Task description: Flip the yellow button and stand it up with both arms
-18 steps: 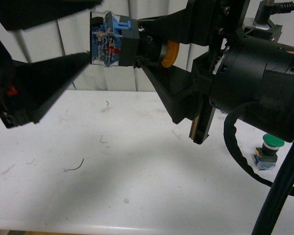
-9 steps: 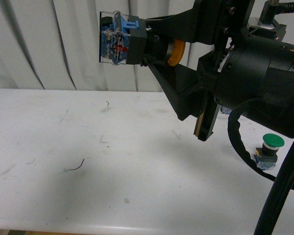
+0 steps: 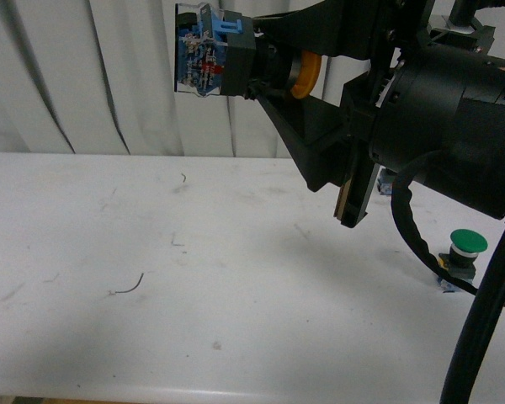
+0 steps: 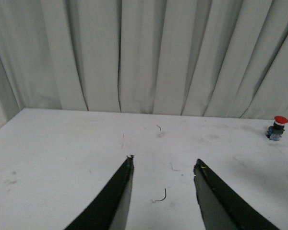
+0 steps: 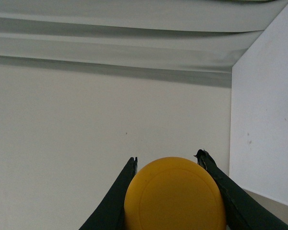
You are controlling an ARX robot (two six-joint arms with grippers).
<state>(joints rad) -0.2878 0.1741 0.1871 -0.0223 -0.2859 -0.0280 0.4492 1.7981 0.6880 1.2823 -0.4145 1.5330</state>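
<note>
High above the table, the yellow button (image 3: 236, 57) lies on its side, blue-and-black base pointing left and yellow cap (image 3: 304, 74) facing the right arm. My right gripper (image 3: 254, 61) is shut on it at the black collar. In the right wrist view the round yellow cap (image 5: 175, 194) fills the space between the two black fingers of my right gripper (image 5: 168, 162). The left arm is out of the front view. My left gripper (image 4: 164, 164) stands open over the white table with only a small wire scrap (image 4: 159, 197) below it.
A green-capped button (image 3: 465, 254) stands on the white table (image 3: 194, 278) at the right, partly behind the right arm's cable. A red-capped button (image 4: 277, 127) stands far off near the curtain. A thin wire scrap (image 3: 128, 286) lies on the table's left.
The left gripper, whose fingers flanked the button's base a second ago, has drawn away out of the front view. The right gripper has lifted the button slightly up and right.
</note>
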